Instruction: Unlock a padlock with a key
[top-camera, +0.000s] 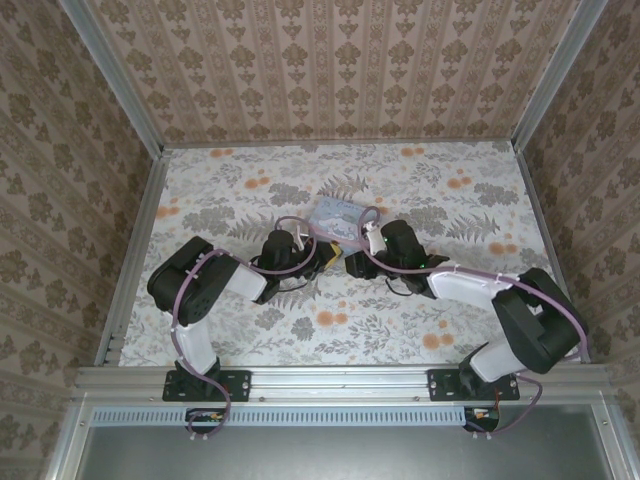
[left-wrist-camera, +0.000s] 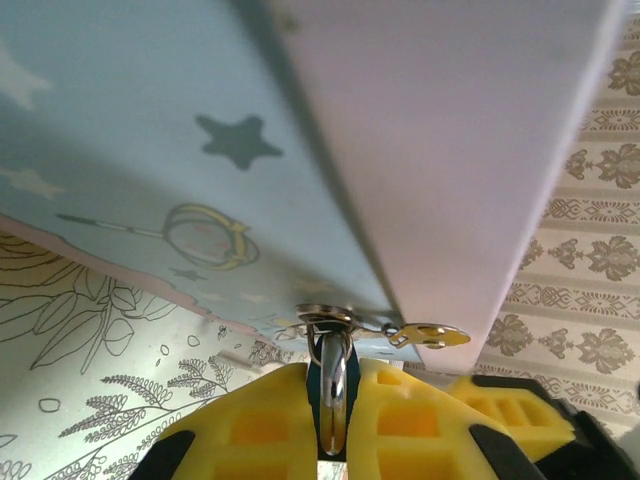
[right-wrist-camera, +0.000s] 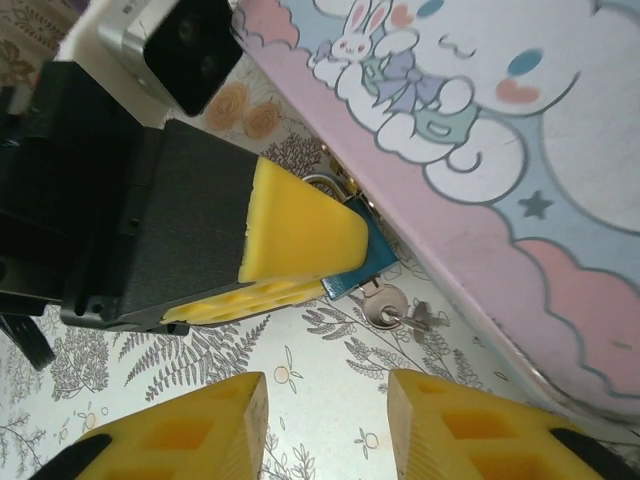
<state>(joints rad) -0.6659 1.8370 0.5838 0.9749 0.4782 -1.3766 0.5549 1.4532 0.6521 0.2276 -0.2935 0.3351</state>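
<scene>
The padlock (right-wrist-camera: 366, 262) is a tiny dark-blue lock with a silver shackle, hooked through the latch on the near edge of the pale-blue tin (top-camera: 340, 214). My left gripper (left-wrist-camera: 334, 372) is shut on the padlock (left-wrist-camera: 333, 412), its yellow pads on both sides. A silver key (right-wrist-camera: 384, 305) sticks out of the lock's underside, with a second key (right-wrist-camera: 421, 317) hanging on its ring. My right gripper (right-wrist-camera: 325, 388) stands open just in front of the key, a short gap away, with nothing between its fingers. Seen from above, the left gripper (top-camera: 322, 258) and the right gripper (top-camera: 352, 264) nearly meet.
The tin (right-wrist-camera: 480, 170), printed with a white cartoon dog and a rabbit, lies flat on the floral tabletop (top-camera: 420, 330) right behind both grippers. Aluminium rails (top-camera: 135, 240) and papered walls close in the table on three sides.
</scene>
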